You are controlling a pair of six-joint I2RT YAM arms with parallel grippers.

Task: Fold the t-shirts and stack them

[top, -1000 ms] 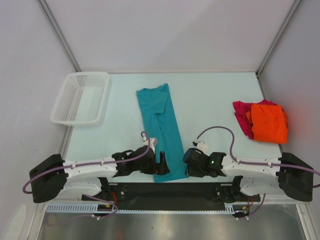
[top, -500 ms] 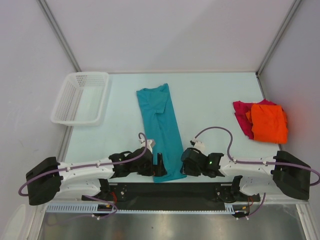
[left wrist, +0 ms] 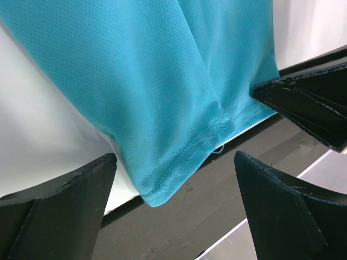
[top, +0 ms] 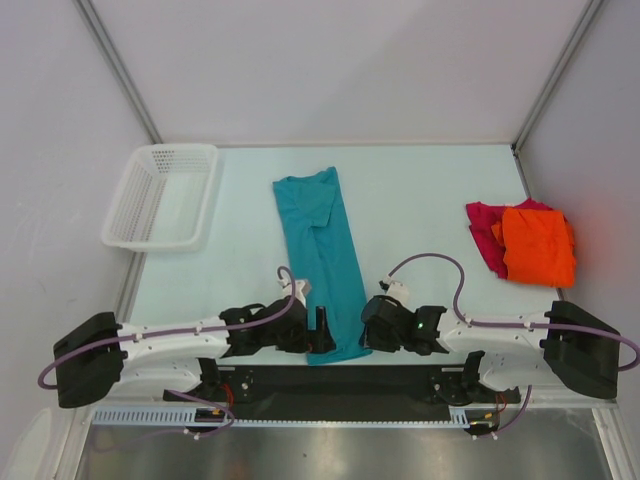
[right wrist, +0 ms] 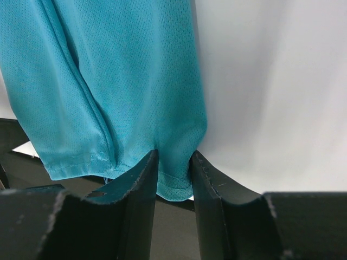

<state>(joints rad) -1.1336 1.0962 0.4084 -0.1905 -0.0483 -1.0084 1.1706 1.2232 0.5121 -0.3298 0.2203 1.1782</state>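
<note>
Your left pincer (left wrist: 173, 160) stands wide apart, one finger on either side of the near left corner of the teal t-shirt (top: 322, 250). Your right pincer (right wrist: 173, 157) is part open at the near right corner of the same hem, with cloth loosely between its tips. On the bench (top: 420, 200) you have the white mesh basket (top: 165, 150) at the far left corner. The teal t-shirt lies mid-bench as a long narrow strip, folded lengthwise. Its near hem reaches onto the black strip (top: 390, 380) by the arm bases. Far right, the orange t-shirt (top: 538, 245) lies on top of the magenta t-shirt (top: 482, 225), which shows along its left edge.
</note>
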